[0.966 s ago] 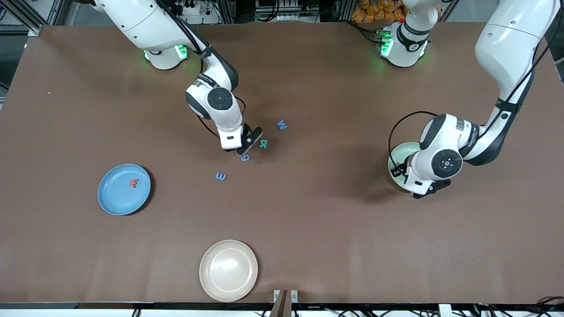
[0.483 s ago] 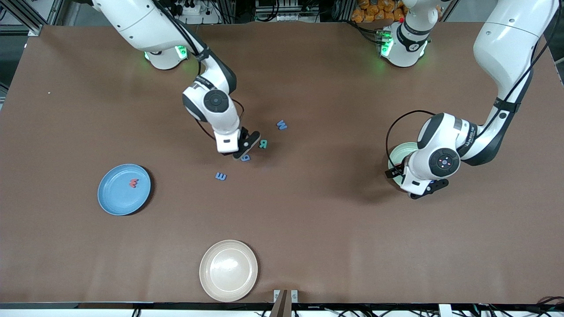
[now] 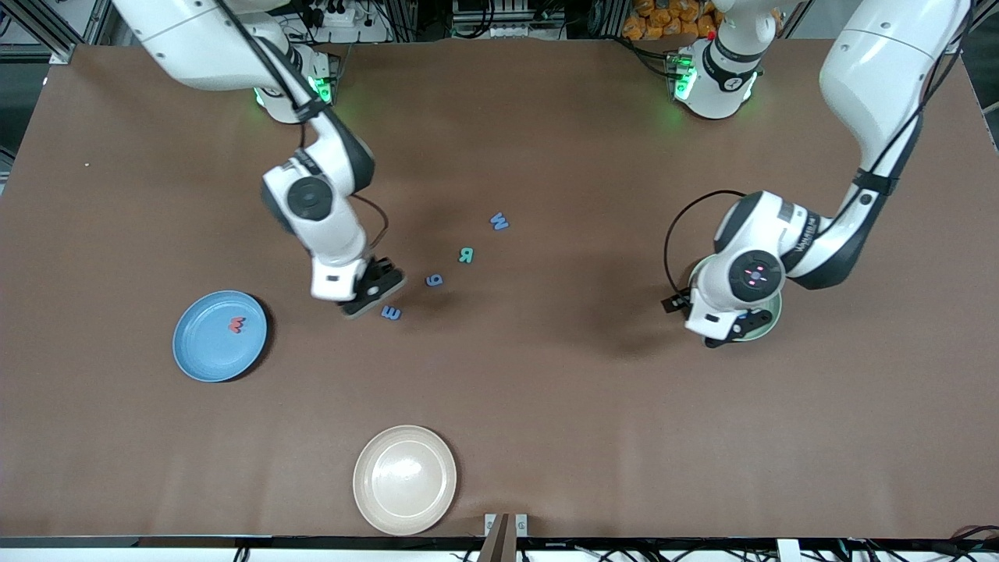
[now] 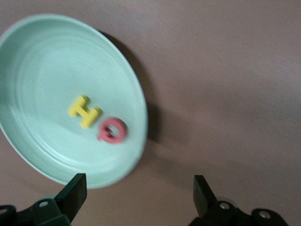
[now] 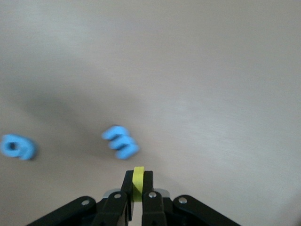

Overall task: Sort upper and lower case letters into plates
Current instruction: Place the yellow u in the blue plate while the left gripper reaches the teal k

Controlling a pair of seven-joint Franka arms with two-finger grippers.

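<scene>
Your right gripper (image 3: 367, 295) hangs over the brown table (image 3: 546, 406), just beside the small blue foam letter E (image 3: 391, 313), its fingers pinched tight on a thin yellow foam letter (image 5: 138, 182) seen edge-on, so which letter it is cannot be told. Your left gripper (image 3: 706, 324) hovers at the rim of the round pale mint green plate (image 4: 127, 84), jaws spread wide and holding nothing; in that plate lie a yellow letter H (image 4: 84, 111) and a red letter Q (image 4: 112, 131), close together. A red letter (image 3: 236, 324), possibly a W, sits in the round blue plate (image 3: 199, 355). On the table lie a blue g-shaped letter (image 3: 434, 279), a teal R (image 3: 466, 254) and a blue W (image 3: 499, 222).
</scene>
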